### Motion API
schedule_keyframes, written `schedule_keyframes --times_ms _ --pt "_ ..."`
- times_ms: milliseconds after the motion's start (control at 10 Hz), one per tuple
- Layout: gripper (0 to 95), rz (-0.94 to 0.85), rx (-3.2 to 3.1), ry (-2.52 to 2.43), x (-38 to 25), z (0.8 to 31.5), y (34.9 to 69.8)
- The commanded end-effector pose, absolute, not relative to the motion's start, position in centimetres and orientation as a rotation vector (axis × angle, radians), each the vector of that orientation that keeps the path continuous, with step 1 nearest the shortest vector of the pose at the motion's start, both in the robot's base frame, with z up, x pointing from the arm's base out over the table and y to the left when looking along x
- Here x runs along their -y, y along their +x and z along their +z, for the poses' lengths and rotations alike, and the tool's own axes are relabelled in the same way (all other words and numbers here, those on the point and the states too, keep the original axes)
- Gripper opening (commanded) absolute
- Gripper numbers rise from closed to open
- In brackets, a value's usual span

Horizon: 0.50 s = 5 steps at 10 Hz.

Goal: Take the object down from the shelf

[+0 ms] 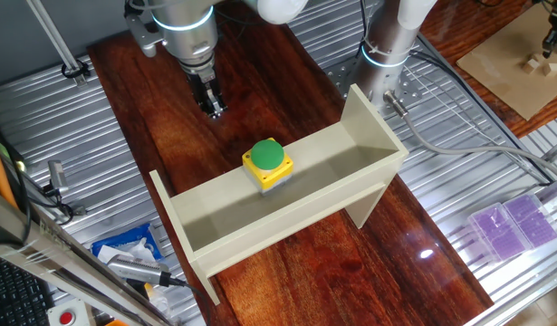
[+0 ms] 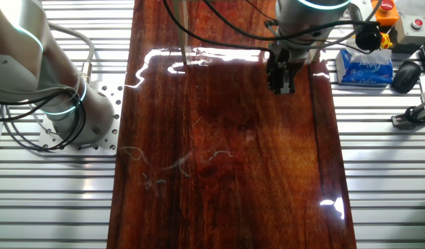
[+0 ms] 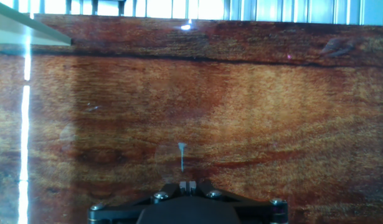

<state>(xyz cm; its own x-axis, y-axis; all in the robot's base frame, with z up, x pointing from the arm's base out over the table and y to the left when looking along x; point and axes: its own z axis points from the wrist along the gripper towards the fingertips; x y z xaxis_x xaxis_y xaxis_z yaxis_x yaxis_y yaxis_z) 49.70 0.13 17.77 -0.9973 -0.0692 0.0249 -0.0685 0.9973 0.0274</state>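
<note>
The object [image 1: 267,163], a yellow box with a round green dome button, sits in the middle of the long beige shelf [image 1: 350,154] in one fixed view. My gripper [image 1: 213,109] hangs over the wooden table behind the shelf, well apart from the object, fingers together and empty. In the other fixed view my gripper [image 2: 282,86] is at the upper right of the wood; part of the shelf shows at the top there, the object does not. In the hand view the fingertips [image 3: 188,184] touch each other, and a beige shelf corner [image 3: 23,28] shows at the top left.
A second arm's base [image 1: 387,45] stands at the table's far edge, also in the other fixed view [image 2: 60,104]. A blue packet [image 1: 124,249] and tools lie at the left; purple boxes [image 1: 513,226] at the right. Cables run near the shelf's right end.
</note>
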Motion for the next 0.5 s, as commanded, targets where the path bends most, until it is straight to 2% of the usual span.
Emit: schedule_keyframes --times_ms 100,500 --pt "0.0 -0.041 3.121 0.148 -0.13 17.79 49.62" --pt "0.0 -0.033 3.125 0.192 -0.13 17.79 49.62"
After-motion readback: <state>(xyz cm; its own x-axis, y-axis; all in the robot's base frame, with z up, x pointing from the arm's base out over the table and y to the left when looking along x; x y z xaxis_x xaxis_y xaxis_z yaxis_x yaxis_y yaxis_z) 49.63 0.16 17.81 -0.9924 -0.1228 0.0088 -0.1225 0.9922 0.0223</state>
